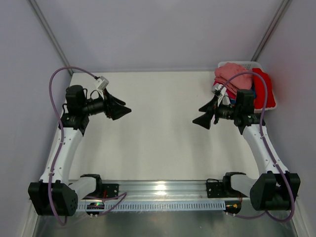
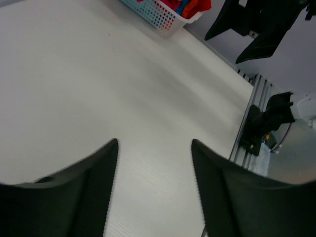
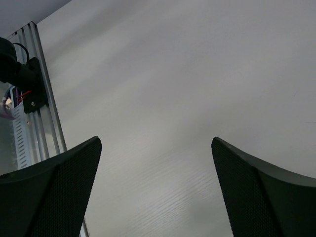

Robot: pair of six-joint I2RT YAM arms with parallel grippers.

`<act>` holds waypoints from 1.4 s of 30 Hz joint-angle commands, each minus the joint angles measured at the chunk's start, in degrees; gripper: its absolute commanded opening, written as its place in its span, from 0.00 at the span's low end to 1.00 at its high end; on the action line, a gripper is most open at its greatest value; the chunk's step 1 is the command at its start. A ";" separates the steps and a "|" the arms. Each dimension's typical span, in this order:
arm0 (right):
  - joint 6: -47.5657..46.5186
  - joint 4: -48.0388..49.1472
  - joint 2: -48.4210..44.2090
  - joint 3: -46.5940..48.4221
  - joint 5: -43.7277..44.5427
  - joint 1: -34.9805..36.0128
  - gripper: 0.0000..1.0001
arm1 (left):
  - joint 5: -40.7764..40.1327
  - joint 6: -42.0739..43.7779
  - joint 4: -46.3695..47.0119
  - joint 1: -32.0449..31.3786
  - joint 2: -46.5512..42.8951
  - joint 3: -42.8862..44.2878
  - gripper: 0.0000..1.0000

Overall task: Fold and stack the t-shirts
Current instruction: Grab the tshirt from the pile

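Showing both arms raised over the table (image 1: 158, 143), top view. L = left arm, R = right arm, w/ sides as the robot's own.

(a) Top view. The left gripper (image 1: 123, 109) sits at centre-left of the frame and points toward the middle. Its jaws are spread apart w/ nothing between them. The right gripper (image 1: 197, 114) sits at centre-right and faces it, jaws likewise spread and holding nothing. The two are well apart, w/ bare tabletop between. The t-shirts (image 1: 237, 79) lie heaped in a white basket (image 1: 242, 63) at the upper right of the frame, at the table's far right corner. A pink tee (image 1: 228, 73) is on top on the left side of the heap, and a red tee (image 1: 263, 85) hangs over the basket's right edge. The R wrist partly covers the heap, so the no. of shirts cannot be told. A metal rail (image 1: 163, 187) runs along the bottom of the frame and carries both bases.

(b) L wrist view. The left gripper (image 2: 154, 148) shows both fingers (image 2: 84, 187) at the bottom of the frame, w/ a wide gap over bare table. The basket (image 2: 163, 17) appears at top centre, w/ red cloth (image 2: 197, 6) above its rim. The right gripper (image 2: 244, 37) hangs at the upper right.

(c) R wrist view. The right gripper (image 3: 155, 143) shows fingers at the lower corners, set wide apart, w/ only tabletop between them. The rail (image 3: 37, 108) is at the left edge.
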 commanded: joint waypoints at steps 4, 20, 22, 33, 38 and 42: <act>-0.98 1.32 -1.42 0.02 -1.77 -0.28 0.23 | 0.48 -0.10 1.92 0.07 -0.91 -0.41 0.00; -2.47 -0.34 -0.81 0.37 -2.65 -0.37 0.03 | -0.92 -0.28 3.76 0.07 -1.35 -1.29 0.00; -2.13 -0.08 -0.90 0.29 -2.30 -0.37 0.03 | -1.18 -0.10 3.58 0.07 -1.52 -1.55 0.00; 2.52 4.66 -1.77 -1.20 6.12 -0.37 0.99 | -8.91 0.25 3.33 0.16 -1.61 -1.64 0.99; 7.53 10.80 -2.83 -2.00 18.94 -0.37 0.99 | -24.77 0.43 2.54 0.07 -0.82 -1.03 0.99; 11.84 13.89 -2.57 1.42 41.51 -0.37 0.99 | -34.14 0.25 -1.06 0.16 0.94 2.83 0.99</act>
